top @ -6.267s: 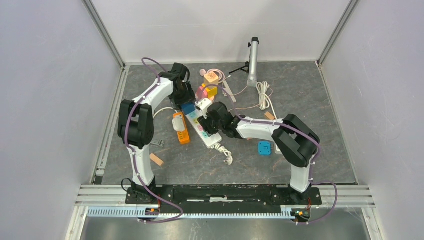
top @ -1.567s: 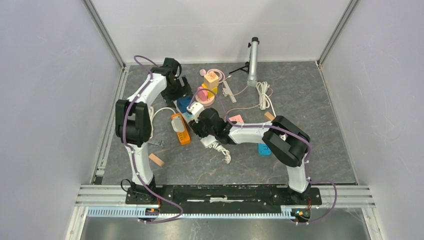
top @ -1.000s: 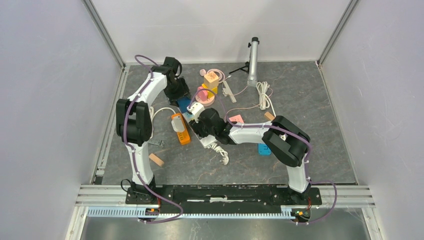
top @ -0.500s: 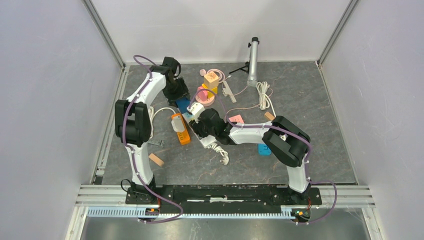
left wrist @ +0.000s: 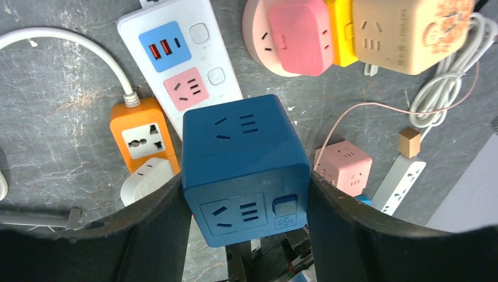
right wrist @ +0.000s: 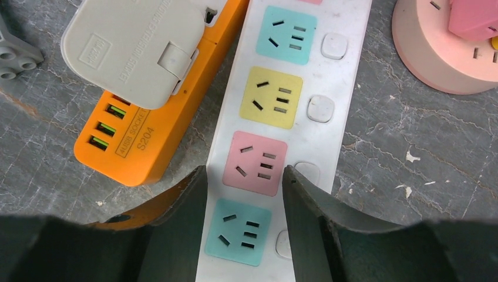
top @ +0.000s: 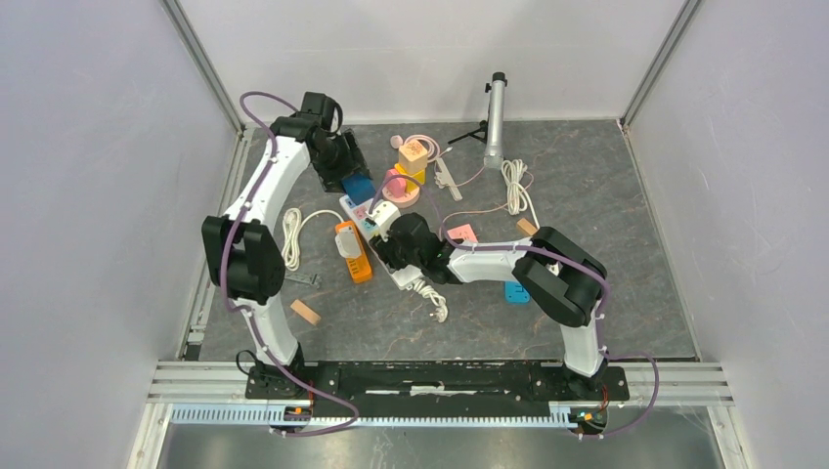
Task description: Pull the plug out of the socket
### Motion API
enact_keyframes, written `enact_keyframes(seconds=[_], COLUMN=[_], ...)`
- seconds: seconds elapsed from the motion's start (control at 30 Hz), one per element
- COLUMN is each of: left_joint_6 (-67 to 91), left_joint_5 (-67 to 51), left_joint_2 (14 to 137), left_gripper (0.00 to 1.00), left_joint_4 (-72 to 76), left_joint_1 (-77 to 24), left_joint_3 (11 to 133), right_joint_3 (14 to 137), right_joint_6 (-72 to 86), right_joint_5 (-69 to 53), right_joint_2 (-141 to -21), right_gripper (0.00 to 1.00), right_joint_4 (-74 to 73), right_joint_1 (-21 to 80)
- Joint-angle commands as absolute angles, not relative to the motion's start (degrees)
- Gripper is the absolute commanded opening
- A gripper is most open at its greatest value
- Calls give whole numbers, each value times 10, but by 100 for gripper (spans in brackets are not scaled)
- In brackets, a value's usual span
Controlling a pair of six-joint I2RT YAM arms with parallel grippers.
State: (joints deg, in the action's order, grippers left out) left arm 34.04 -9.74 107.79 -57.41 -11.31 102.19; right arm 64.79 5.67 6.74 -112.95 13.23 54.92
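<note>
The blue cube plug (top: 358, 186) (left wrist: 244, 164) is off the white power strip (top: 358, 212) (left wrist: 194, 64) and hangs above the floor behind it. My left gripper (top: 350, 179) (left wrist: 245, 185) is shut on the cube, one finger on each side. The strip's pink socket below the USB ports shows bare. My right gripper (top: 393, 246) (right wrist: 244, 176) is down on the strip (right wrist: 282, 117) near its cable end. Its jaws stand apart over a teal socket, the left finger at the strip's edge and the right finger over the switches.
An orange strip (top: 356, 256) (right wrist: 117, 141) with a white adapter (right wrist: 141, 53) lies left of the white strip. A pink round socket with pink and yellow cubes (top: 404, 181) (left wrist: 293, 35) stands behind. A pink cube (top: 461, 233), blue block (top: 516, 291) and coiled white cable (top: 516, 186) lie right.
My left gripper has lifted the blue cube off the white strip and carried it back and left. The right gripper has stayed on the strip.
</note>
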Motion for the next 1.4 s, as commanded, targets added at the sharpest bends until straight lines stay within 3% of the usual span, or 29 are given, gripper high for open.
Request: enact_keyframes(seconds=[0.0, 0.23, 0.53, 0.7, 0.93, 1.03, 1.2, 1.37], left_joint_6=[304, 296, 321, 383, 456, 469, 486, 459], left_joint_5=[-109, -82, -150, -192, -214, -219, -199, -129], left_joint_2=[1051, 1058, 1102, 1131, 1151, 1179, 1183, 1191], left_gripper=[2, 2, 2, 2, 3, 10, 39, 53], left_joint_4=[-575, -572, -479, -406, -258, -257, -220, -296], left_joint_1=[-102, -56, 7, 51, 61, 68, 69, 69], left_joint_3=[1047, 1046, 1015, 982, 925, 932, 904, 929], right_joint_3=[593, 615, 731, 780, 765, 749, 744, 763], right_joint_6=[78, 76, 58, 58, 76, 82, 87, 95], right_joint_5=[64, 59, 11, 2, -31, -36, -36, -34], right_joint_2=[-1200, -1184, -1142, -1107, -1068, -1054, -1053, -1064], right_gripper=[54, 56, 66, 74, 76, 76, 76, 75], right_joint_4=[-79, -89, -114, -111, -97, -83, -89, -110], right_joint_1=[543, 544, 530, 517, 511, 508, 501, 494])
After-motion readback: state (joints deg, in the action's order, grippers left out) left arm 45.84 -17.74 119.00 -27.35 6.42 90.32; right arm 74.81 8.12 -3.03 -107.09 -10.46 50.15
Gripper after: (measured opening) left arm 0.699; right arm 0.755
